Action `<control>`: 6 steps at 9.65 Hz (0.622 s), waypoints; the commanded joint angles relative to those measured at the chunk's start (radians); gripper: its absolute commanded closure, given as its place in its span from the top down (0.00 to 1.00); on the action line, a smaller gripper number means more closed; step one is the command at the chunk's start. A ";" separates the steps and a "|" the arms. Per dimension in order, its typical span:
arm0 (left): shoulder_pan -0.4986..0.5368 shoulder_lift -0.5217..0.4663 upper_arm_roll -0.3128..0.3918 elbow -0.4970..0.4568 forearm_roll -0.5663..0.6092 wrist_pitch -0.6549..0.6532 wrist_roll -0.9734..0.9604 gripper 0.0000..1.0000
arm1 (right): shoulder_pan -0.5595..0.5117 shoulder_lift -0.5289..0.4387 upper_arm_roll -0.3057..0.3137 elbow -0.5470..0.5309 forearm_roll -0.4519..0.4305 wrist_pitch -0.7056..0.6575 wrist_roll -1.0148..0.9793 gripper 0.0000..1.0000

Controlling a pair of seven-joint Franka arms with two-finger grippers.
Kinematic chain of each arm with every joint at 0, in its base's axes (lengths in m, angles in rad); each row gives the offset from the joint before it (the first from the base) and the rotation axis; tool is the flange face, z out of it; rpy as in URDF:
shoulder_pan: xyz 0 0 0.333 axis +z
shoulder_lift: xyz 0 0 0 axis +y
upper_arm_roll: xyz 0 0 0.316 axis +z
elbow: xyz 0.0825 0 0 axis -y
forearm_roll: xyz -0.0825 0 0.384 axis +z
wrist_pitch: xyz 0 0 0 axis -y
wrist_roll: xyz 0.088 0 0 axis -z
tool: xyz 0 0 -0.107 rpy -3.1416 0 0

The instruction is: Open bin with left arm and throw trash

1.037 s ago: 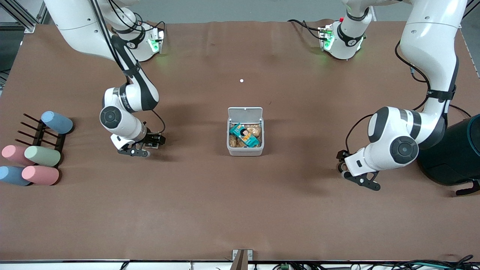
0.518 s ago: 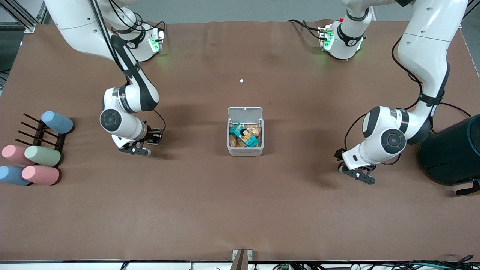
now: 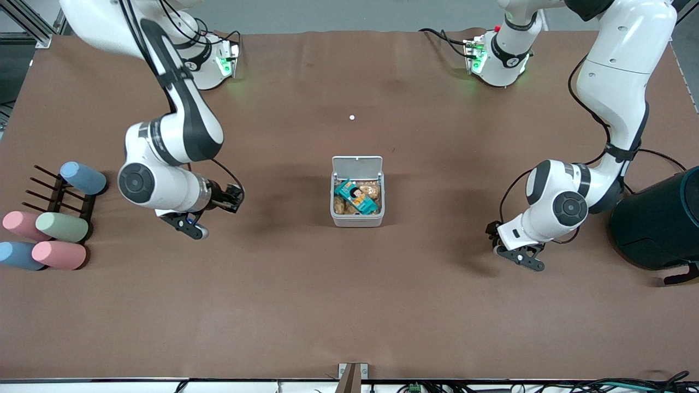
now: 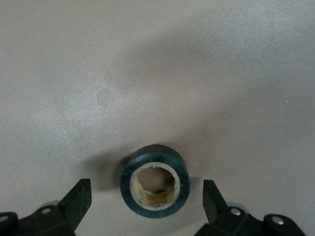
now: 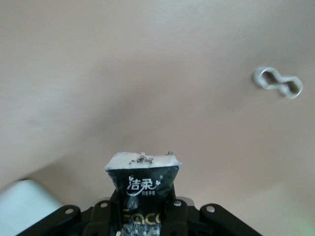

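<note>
The white bin [image 3: 357, 220] stands mid-table with its lid [image 3: 357, 164] open; a teal packet and brown scraps lie in it. My left gripper [image 3: 516, 257] is low over the table toward the left arm's end. It is open [image 4: 146, 194], with a finger on each side of the black tape roll [image 4: 155, 181], which lies flat. My right gripper [image 3: 188, 224] is up over the table toward the right arm's end, shut [image 5: 143, 209] on the black printed packet [image 5: 142, 179]. The beige figure-eight band [image 5: 277, 82] lies on the table, seen only in the right wrist view.
A large dark teal cylinder [image 3: 661, 224] stands close beside the left arm. Pastel cylinders [image 3: 60, 226] and a black rack [image 3: 54, 194] lie at the right arm's end. A small white dot [image 3: 351, 117] lies farther from the camera than the bin.
The right arm has lifted and swung its wrist with the packet in the gripper. The left arm has shifted slightly toward the bin, its gripper coming down low over the table.
</note>
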 commanded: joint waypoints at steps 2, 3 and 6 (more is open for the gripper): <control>0.012 0.008 -0.007 0.007 0.020 0.009 -0.010 0.68 | 0.110 0.060 -0.003 0.169 0.023 -0.008 0.483 0.10; 0.012 0.008 -0.008 0.007 0.020 0.008 -0.012 0.45 | 0.136 0.097 -0.003 0.213 0.023 -0.003 0.577 0.11; 0.012 0.001 -0.010 0.006 0.019 0.006 -0.007 0.00 | 0.222 0.233 -0.001 0.370 0.027 0.000 0.768 0.12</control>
